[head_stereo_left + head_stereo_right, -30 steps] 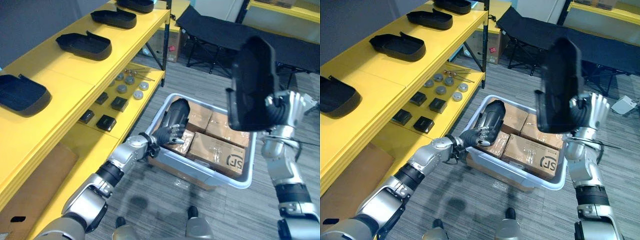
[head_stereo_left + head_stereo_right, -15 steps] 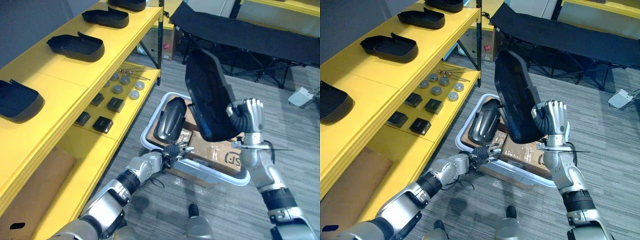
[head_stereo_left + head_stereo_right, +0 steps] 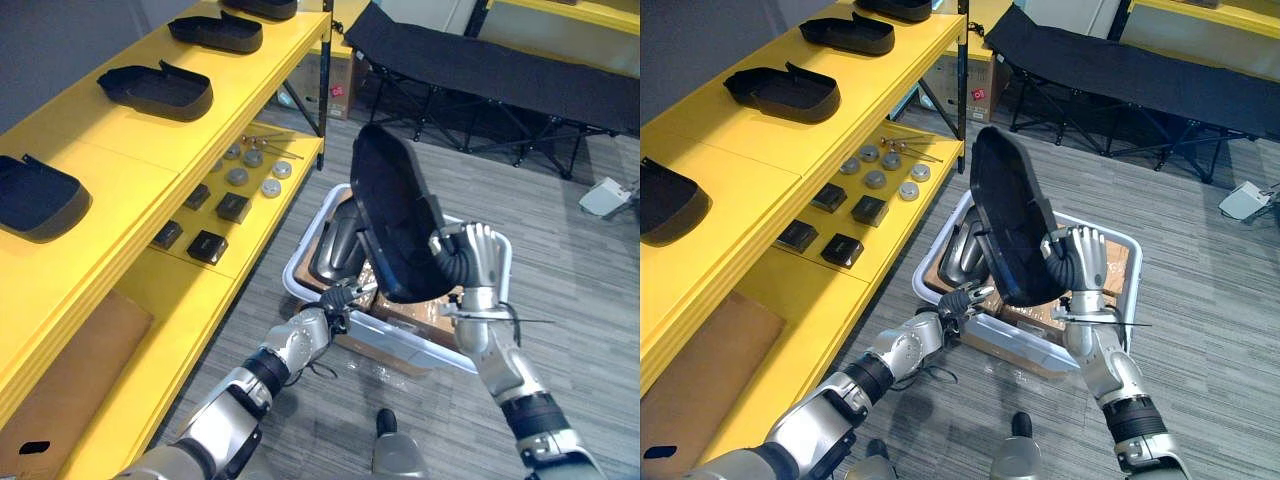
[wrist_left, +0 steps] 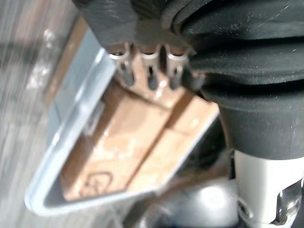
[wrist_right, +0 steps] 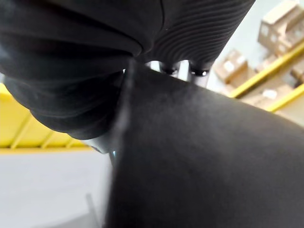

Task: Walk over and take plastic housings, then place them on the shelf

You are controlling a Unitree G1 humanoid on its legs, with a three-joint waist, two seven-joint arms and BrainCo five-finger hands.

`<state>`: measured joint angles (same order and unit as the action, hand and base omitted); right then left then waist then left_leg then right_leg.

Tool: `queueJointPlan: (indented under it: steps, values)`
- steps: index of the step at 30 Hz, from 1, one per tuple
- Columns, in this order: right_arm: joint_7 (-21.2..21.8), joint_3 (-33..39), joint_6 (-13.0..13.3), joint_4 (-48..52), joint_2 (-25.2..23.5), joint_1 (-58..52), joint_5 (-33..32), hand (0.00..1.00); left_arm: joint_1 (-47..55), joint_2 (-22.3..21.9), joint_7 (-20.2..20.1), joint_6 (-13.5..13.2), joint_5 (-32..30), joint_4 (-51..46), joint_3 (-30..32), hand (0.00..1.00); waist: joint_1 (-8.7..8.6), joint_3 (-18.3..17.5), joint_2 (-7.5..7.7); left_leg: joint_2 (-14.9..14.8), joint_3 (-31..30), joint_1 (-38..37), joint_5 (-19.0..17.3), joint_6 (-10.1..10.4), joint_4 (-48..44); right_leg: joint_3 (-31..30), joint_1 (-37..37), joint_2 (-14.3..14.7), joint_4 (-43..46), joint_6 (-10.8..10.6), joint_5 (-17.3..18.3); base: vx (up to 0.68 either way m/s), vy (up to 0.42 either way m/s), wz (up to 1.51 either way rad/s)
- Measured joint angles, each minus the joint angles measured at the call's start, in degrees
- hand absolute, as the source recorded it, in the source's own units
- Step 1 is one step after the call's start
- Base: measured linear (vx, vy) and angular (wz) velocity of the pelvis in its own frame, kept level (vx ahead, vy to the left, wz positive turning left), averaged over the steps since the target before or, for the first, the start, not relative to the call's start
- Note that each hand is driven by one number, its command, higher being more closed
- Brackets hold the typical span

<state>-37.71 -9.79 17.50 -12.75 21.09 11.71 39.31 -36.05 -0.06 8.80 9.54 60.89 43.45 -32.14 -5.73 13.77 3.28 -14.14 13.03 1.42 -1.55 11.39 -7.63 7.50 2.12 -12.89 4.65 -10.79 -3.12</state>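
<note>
Grey plank floor (image 3: 600, 300) runs beside a yellow shelf (image 3: 130, 170) on my left. Black housings (image 3: 155, 90) lie apart along its top board, hollow side up. On the lower board I see small round metal parts (image 3: 250, 170) and a few black blocks (image 3: 205, 245). On the floor next to the shelf stands a pale bin (image 3: 1020, 340) with cardboard boxes (image 4: 118, 142) in it. My right hand (image 3: 475, 262) is clenched on the edge of a large black housing (image 3: 395, 225) and holds it on end, tilted, above the bin. A second housing (image 3: 335, 245) stands inside the bin at its shelf-side end. My left hand (image 3: 338, 300) hovers at the bin's near rim, fingers relaxed, holding nothing. A black cot (image 3: 500, 70) stands behind.
</note>
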Motion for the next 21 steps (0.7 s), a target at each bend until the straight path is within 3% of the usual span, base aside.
queueJointPlan:
  steps: [3,8,9,11,15,21]
  values:
    - [0.1,-1.1,0.5,1.0,-1.9,-1.0,-0.4,1.00,-1.5,-1.7,0.1,-3.4,5.9,0.0,0.0,0.00,0.05,0.3,0.59,-0.1,0.2,-0.2,0.0,0.1,0.0,-0.1,0.0,0.1,0.2,0.2,0.1,0.00,0.000,0.00]
    - [-1.3,-1.7,1.6,1.3,-3.9,-1.3,-1.3,1.00,-2.4,-2.1,1.2,-6.5,11.3,0.0,0.1,0.00,0.10,0.9,1.68,-0.1,0.3,-0.4,0.0,0.1,0.0,-0.3,0.0,0.1,0.2,0.3,0.2,0.00,0.000,0.00]
    - [-1.3,-2.2,1.6,1.6,-4.3,-1.4,-2.4,1.00,-2.4,-2.1,1.2,-7.5,13.0,0.1,0.1,1.00,0.10,1.0,1.83,-0.1,0.5,-0.4,0.0,0.1,0.0,-0.4,0.1,0.1,0.3,0.3,0.2,0.00,0.001,-0.04]
    - [-1.3,-2.8,1.6,2.7,-4.6,-1.5,-3.3,1.00,-2.4,-2.1,0.9,-8.4,15.6,0.2,0.3,1.00,0.19,1.0,1.93,-0.1,1.1,-0.6,0.0,0.1,0.1,-1.0,0.5,0.1,0.4,0.3,0.2,-0.01,0.008,-0.13]
    - [-2.1,-3.9,1.7,5.8,-5.5,-2.0,-4.8,1.00,-2.4,-2.1,-3.5,-9.3,19.0,0.4,0.4,1.00,0.13,1.1,2.34,-0.1,2.2,-1.4,0.0,0.1,0.4,-1.9,0.8,0.2,0.8,0.3,0.2,-0.01,0.007,-0.11]
    - [-2.5,-4.6,1.8,7.7,-5.7,-2.0,-7.0,1.00,-2.3,-2.2,-7.4,-15.5,22.5,0.4,-0.3,1.00,0.21,1.1,2.94,-0.1,3.2,-2.5,0.0,0.1,1.1,-2.7,0.8,0.2,0.8,0.2,0.2,-0.02,0.009,-0.07]
